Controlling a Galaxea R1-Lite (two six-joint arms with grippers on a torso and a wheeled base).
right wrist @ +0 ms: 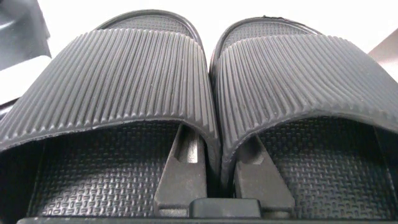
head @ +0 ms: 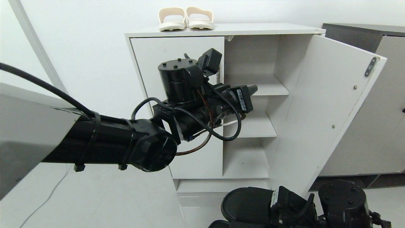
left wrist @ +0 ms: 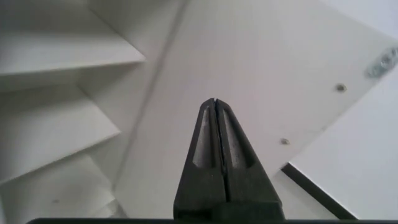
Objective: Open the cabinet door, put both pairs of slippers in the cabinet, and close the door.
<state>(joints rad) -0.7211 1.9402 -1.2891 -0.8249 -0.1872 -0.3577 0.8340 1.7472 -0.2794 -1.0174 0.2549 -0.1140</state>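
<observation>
The white cabinet [head: 221,30] stands with its right door [head: 322,110] swung open and its left door [head: 148,53] closed. Bare shelves [head: 250,126] show inside. A cream pair of slippers [head: 186,19] sits on the cabinet top. My left gripper [head: 253,90] hovers in front of the open compartment near the upper shelves, its fingers [left wrist: 215,109] pressed together with nothing between them. Low in front of the cabinet, my right gripper [right wrist: 216,149] is shut on the black pair of slippers [right wrist: 205,81], one finger inside each slipper, pinching their inner sides. The black slippers [head: 246,204] lie below the door.
A grey cabinet [head: 379,126] stands to the right, close behind the open door's edge. The white wall runs behind and to the left. My left arm crosses in front of the closed left door.
</observation>
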